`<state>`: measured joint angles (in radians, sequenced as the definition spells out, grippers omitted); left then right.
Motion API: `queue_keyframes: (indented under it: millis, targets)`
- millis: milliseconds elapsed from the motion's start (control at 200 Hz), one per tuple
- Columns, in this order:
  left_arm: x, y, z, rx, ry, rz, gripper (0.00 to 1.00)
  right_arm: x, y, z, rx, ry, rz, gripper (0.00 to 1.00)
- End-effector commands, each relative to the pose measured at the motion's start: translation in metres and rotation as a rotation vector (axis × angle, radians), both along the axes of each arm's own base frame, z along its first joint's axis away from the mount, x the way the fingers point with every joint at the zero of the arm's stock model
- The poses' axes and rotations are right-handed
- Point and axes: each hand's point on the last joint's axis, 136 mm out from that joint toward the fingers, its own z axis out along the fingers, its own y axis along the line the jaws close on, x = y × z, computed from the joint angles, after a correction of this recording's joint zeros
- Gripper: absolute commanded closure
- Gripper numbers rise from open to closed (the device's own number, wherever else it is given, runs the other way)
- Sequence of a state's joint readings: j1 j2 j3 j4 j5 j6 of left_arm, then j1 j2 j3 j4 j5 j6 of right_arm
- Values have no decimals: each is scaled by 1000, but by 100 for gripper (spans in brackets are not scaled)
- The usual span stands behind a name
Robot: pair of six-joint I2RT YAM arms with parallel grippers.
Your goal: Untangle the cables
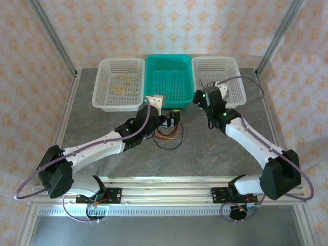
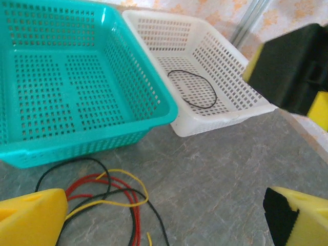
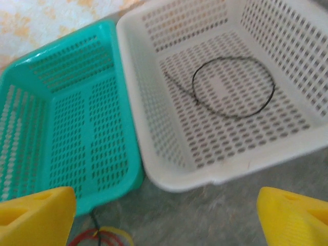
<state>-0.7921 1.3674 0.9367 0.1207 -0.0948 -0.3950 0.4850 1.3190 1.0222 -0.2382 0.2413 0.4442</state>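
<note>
A tangle of red, yellow and black cables lies on the grey table in front of the teal basket. In the left wrist view the tangle sits beside the left finger of my left gripper. That gripper is open and holds nothing. One black cable loop lies flat in the right white basket, also visible from the left wrist. My right gripper hovers open in front of that basket, at its front left corner. Yellow cables lie in the left white basket.
Three perforated baskets stand side by side at the back of the table, and the teal one holds nothing. The right arm's black and yellow gripper body hangs close to the left gripper's upper right. Bare table stretches right of the tangle.
</note>
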Motion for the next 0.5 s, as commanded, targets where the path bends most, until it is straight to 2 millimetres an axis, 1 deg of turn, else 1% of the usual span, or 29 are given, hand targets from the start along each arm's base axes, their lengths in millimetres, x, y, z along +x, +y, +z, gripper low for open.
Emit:
queue_keyframes:
  millis: [0,205,340,456,496]
  targets:
    - [-4,13,-18,-1,55,71,1,-27,-2,-18,21,55,-65,10]
    - [-12,32,-51,24,107,142,1,-62,22,-61,37,168,-25,15]
    - [-20,42,-72,-7,140,172,1,-78,44,-86,48,232,29,19]
    - [-24,50,-89,-35,193,222,1,-88,66,-103,34,279,65,22]
    - [-25,53,-94,-36,212,246,1,-90,70,-108,24,294,66,24]
